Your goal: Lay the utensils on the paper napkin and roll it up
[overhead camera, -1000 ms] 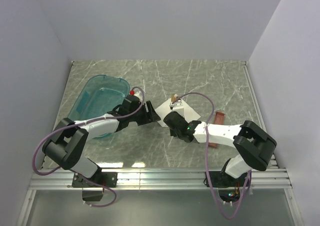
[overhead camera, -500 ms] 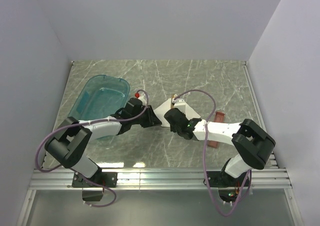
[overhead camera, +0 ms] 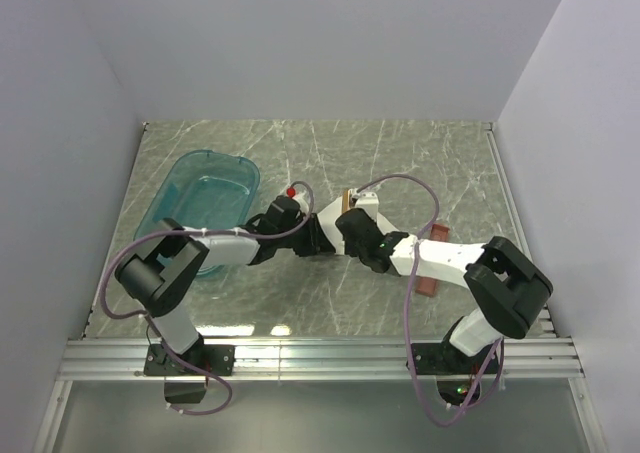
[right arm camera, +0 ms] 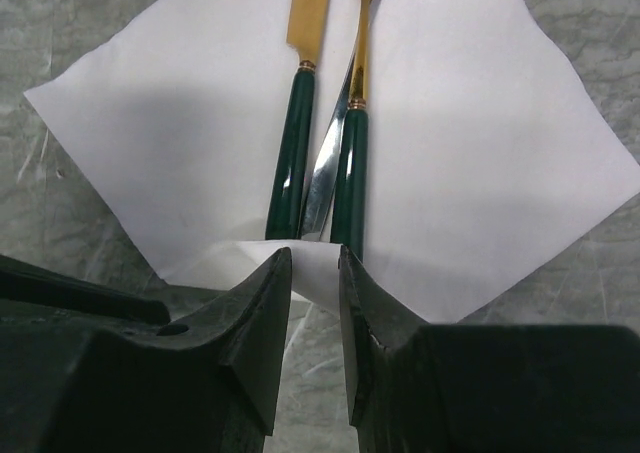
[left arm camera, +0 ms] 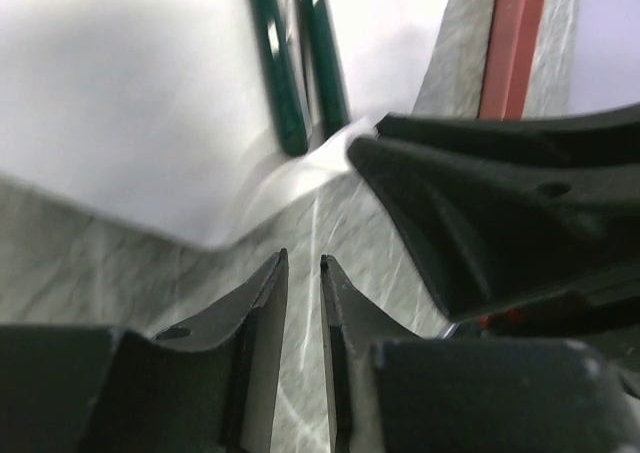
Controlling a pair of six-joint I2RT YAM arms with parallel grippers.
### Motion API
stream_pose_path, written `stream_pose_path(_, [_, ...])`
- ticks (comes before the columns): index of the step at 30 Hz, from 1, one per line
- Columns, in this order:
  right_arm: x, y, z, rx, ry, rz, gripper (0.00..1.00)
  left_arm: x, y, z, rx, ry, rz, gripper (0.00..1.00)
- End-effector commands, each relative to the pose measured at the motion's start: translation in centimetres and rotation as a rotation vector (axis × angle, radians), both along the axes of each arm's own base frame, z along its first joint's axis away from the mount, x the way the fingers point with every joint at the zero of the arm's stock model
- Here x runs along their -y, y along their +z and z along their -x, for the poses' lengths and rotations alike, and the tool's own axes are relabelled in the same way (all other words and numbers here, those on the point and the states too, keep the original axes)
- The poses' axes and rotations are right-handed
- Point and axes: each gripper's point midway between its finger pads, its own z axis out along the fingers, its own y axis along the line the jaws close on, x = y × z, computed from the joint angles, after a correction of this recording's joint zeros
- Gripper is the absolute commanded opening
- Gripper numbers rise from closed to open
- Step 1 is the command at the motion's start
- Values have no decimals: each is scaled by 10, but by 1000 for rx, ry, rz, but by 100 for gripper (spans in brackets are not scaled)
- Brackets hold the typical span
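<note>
The paper napkin (right arm camera: 470, 143) lies as a white diamond on the marble table, also seen in the top view (overhead camera: 328, 214) and the left wrist view (left arm camera: 130, 93). The utensils (right arm camera: 290, 163) lie together on its middle, with dark green handles, gold ends and a silver blade between them; they also show in the left wrist view (left arm camera: 280, 73). My right gripper (right arm camera: 314, 255) is closed on the napkin's near corner, which is lifted and folded over the handle ends. My left gripper (left arm camera: 303, 260) is nearly shut and empty, just short of the napkin's edge, beside the right gripper's fingers (left arm camera: 480, 203).
A translucent teal tub (overhead camera: 205, 205) stands at the left. A long reddish-brown tray (overhead camera: 432, 260) lies to the right of the napkin, partly under my right arm; it also shows in the left wrist view (left arm camera: 510, 43). Both grippers (overhead camera: 318, 235) (overhead camera: 347, 225) crowd the napkin's near corner.
My left gripper has moved right, up to the napkin's edge. My right gripper has stayed at the napkin's near corner.
</note>
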Motion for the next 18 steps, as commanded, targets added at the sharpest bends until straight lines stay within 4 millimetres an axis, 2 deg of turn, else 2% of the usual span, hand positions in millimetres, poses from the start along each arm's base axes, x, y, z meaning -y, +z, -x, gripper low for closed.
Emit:
stream_pose_path(1, [-2,9,-11,33,-14,-41,33,21,20,-18,73,-37,52,26])
stream_pose_path(8, [0,14,-14,36,-10,-71,33,34,12,-28,54,-51,49,26])
stream_pose_path(16, [8,20,-26,10,-5,-126,33,38,8,-25,48,-61,53,26])
stream_pose_path(18, [3,22,-28,12,25,-153,33,41,10,-23,50,-69,57,27])
